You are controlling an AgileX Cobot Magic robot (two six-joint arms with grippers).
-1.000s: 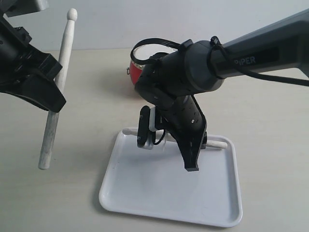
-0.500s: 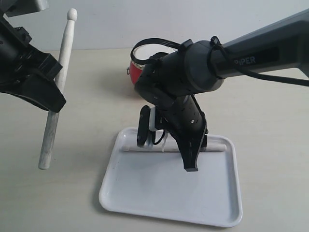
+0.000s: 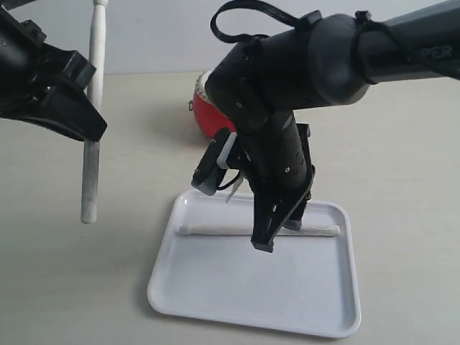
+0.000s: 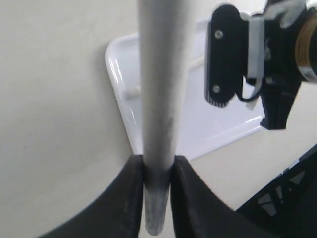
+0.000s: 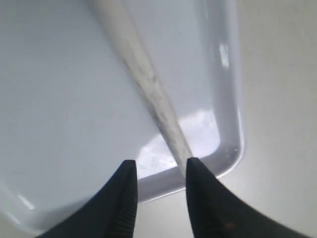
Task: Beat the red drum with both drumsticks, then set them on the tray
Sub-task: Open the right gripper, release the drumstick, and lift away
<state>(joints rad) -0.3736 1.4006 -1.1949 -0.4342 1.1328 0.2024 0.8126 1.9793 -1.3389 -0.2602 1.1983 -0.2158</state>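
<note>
Lying in the tray (image 3: 215, 295), 1 drumstick (image 3: 215, 230) parallels its far rim

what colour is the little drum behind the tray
The small barrel-shaped drum is glossy red, showing best in the exterior view.

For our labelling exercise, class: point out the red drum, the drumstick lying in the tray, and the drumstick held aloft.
Red drum (image 3: 205, 115), exterior view, glossy red side.
Lying drumstick (image 3: 215, 231), exterior view, pale shaft.
Held drumstick (image 4: 156, 99), left wrist view, grey shaft.
</note>
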